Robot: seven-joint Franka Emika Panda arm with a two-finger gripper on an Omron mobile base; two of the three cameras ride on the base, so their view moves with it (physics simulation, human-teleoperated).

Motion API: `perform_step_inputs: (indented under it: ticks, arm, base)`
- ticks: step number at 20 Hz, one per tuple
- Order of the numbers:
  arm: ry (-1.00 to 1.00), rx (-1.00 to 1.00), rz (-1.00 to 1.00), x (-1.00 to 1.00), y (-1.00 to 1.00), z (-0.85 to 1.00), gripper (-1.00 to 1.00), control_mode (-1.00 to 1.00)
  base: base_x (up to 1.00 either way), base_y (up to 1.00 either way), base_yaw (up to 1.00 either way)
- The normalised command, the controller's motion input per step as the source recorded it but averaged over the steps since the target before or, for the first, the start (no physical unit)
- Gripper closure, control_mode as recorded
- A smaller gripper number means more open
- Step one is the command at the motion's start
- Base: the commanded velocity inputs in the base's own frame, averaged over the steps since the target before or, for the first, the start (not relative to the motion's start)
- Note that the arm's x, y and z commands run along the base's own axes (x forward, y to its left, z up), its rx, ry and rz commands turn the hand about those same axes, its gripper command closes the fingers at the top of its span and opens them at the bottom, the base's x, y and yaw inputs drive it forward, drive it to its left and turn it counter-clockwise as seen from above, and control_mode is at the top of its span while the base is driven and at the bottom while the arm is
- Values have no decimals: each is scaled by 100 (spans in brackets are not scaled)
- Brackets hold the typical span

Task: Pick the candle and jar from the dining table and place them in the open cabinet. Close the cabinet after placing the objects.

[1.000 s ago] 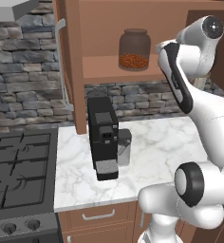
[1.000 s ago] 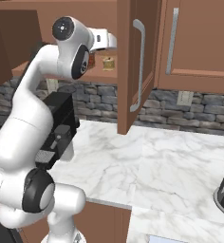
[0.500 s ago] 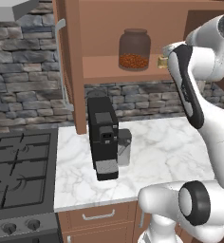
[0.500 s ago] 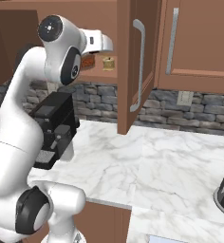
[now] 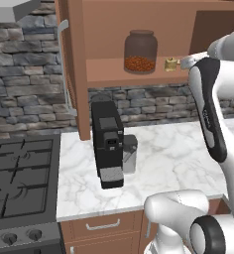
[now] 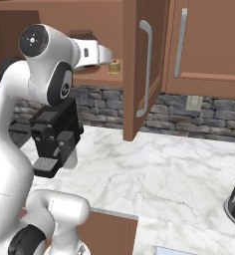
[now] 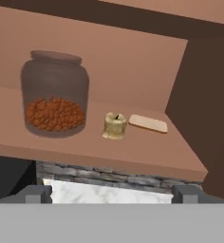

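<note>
My tool (image 7: 112, 193) is spread and empty. At twelve o'clock, the tiny tan-gold candle (image 7: 115, 126) sits on the brown wooden cabinet (image 7: 133, 156) shelf, the clear glass jar (image 7: 54, 95) at ten. Swinging the door (image 6: 139, 69) carelessly could clip my arm.

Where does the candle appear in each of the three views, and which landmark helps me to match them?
Left base view: the candle stands on the cabinet shelf, upper right of centre, right of the jar.
Right base view: upper middle, just left of the open door, beside the arm's white wrist.
Hand view: near the centre, on the shelf, between the jar and a flat tan piece.
Shared landmark: the jar.
</note>
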Motion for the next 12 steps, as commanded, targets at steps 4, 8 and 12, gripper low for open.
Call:
perform_step_inputs:
  ticks: [4,8,12]
  arm:
    - [0,2,0,-73,2,0,-100,-100]
    - [2,4,0,-74,2,0,-100,-100]
    - [0,3,0,-73,17,0,-100,-100]
  base:
    - [0,0,0]
    - [0,0,0]
    - [0,0,0]
